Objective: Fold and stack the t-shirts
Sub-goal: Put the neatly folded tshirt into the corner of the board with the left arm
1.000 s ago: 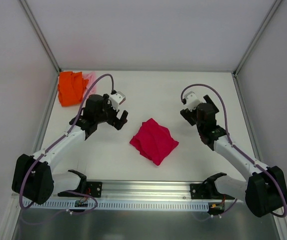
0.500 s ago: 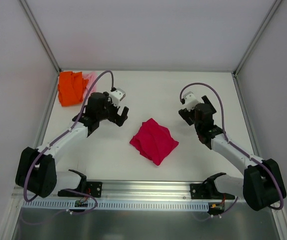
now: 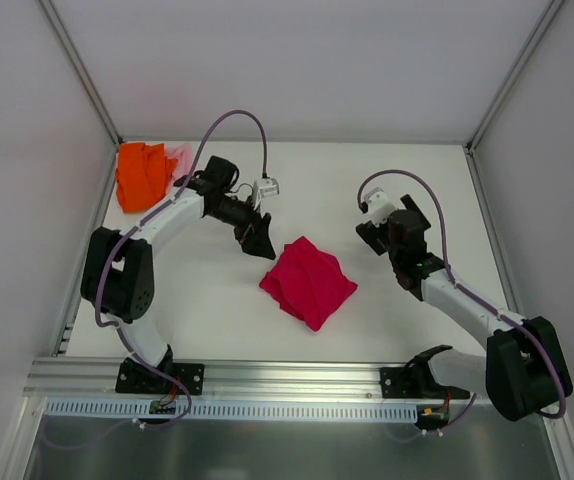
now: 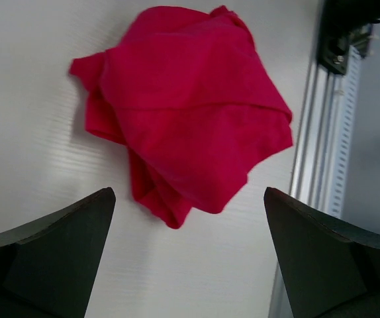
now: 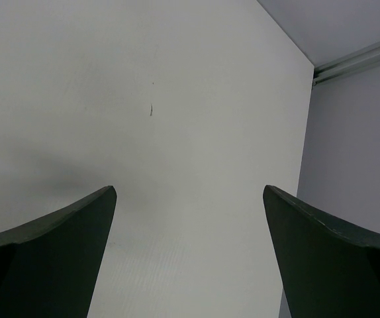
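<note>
A crumpled crimson-red t-shirt (image 3: 307, 280) lies in a heap at the table's middle, and it fills the upper half of the left wrist view (image 4: 183, 112). My left gripper (image 3: 259, 236) hovers just beyond the shirt's far-left corner, open (image 4: 189, 199), with nothing between its fingers. A bright orange t-shirt (image 3: 142, 176) lies bunched in the far-left corner, and a bit of a pale pink t-shirt (image 3: 180, 155) shows beside it. My right gripper (image 3: 391, 224) is off to the right of the crimson shirt, open (image 5: 189, 192) over bare table, holding nothing.
A metal rail (image 3: 287, 378) runs along the near edge, and it also shows in the left wrist view (image 4: 322, 165). White walls with a metal frame post (image 3: 82, 75) close in the left, back and right sides. A purple cable (image 3: 229, 125) loops above the left arm.
The left arm has reached out farther, and its gripper has turned and shifted right, close to the crimson shirt's far-left corner. The right arm has barely moved. Both grippers stayed open.
</note>
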